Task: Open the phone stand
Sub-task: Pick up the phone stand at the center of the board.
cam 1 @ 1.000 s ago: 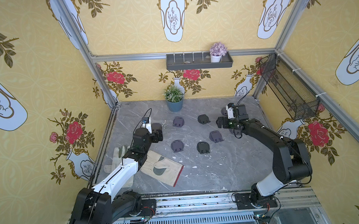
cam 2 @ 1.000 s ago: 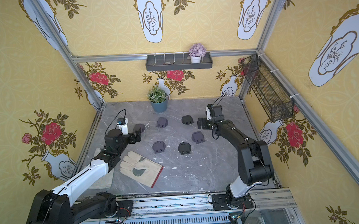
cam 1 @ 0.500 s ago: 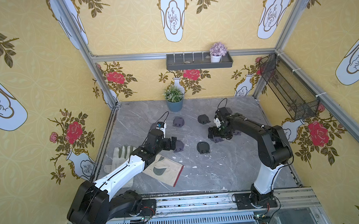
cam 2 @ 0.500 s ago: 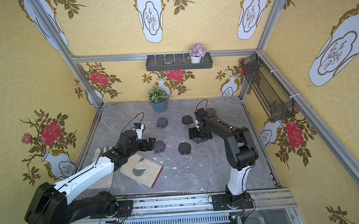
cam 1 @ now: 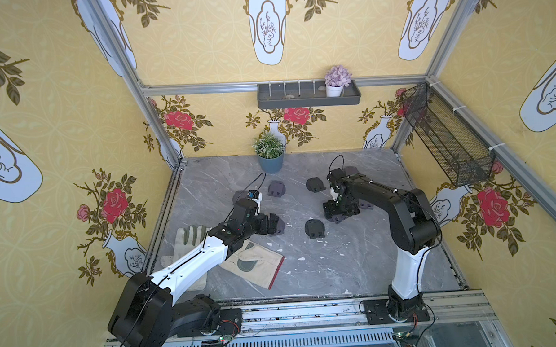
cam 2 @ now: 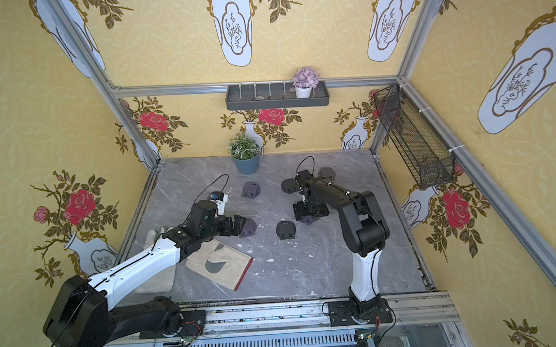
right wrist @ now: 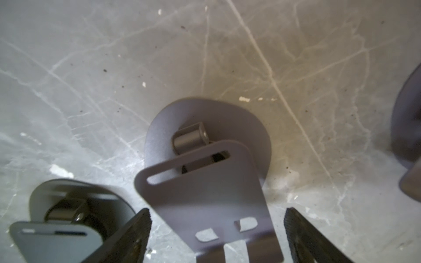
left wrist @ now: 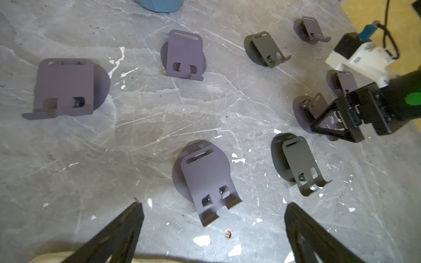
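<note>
Right claw [right wrist: 217, 215] sits wide, straddling a phone stand [right wrist: 200, 195]. Left claw [left wrist: 213, 209] gapes wide too, a second phone stand [left wrist: 208, 180] just ahead.

Both top views are looking steeply down from above the front rail [cam 1: 308, 308], standing well back and taking in the whole marble tabletop [cam 1: 323, 275]. The left wrist camera is looking forward and down past the left gripper [left wrist: 213, 206]. A purple phone stand [left wrist: 206, 180] is lying just ahead of its spread jaws, and the right gripper [left wrist: 323, 120] is showing well beyond them, to one side. The right wrist camera is sitting very close, a raised phone stand [right wrist: 205, 200] filling the gap between its parted jaws. The left wrist view is sharing that stand.
</note>
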Tool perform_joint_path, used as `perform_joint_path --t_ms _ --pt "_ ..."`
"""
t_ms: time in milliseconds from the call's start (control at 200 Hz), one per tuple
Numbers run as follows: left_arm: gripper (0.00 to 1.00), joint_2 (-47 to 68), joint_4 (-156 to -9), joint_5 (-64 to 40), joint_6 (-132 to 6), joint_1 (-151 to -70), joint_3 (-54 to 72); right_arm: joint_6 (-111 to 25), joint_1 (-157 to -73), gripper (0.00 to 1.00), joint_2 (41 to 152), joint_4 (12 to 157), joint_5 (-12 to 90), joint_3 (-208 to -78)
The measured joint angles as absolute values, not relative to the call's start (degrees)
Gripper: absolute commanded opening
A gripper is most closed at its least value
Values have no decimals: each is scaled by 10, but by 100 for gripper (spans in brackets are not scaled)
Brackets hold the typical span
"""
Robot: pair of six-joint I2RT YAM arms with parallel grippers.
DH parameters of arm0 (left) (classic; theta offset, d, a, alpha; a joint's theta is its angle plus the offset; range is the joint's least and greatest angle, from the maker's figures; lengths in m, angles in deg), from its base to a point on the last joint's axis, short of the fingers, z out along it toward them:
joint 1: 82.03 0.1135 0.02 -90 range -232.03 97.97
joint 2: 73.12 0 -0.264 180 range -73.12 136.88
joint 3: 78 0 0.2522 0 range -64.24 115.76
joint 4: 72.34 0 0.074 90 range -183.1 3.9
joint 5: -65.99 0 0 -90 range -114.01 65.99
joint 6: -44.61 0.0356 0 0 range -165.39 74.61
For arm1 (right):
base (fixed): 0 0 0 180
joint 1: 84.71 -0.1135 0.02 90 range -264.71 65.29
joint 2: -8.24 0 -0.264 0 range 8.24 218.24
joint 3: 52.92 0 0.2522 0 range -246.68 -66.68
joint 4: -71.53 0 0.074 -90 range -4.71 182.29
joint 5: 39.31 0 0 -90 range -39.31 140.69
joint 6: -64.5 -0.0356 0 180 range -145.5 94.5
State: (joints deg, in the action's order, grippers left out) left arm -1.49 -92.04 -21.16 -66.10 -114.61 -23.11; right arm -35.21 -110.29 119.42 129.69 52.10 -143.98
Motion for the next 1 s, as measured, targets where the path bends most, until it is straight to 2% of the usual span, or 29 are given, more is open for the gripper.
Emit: perform_joint_path --t_ms 105,200,455,720,1005 --pt "99 -9 -920 -198 -649 -1146 -218 -344 -1103 89 1200 1302 527 -1443" --pt "99 -1 -920 -190 -638 -1146 -206 -329 -1101 80 1213 1302 528 -1448" --pt "99 13 -920 -182 -632 -1146 -197 -325 -1102 70 1219 1309 522 -1455" --pt "99 41 -915 -164 -634 -1146 -181 -319 -1102 50 1220 1312 512 -1454" --pt "99 57 -914 -142 -630 -1146 -151 -338 -1103 48 1185 1315 500 -1442"
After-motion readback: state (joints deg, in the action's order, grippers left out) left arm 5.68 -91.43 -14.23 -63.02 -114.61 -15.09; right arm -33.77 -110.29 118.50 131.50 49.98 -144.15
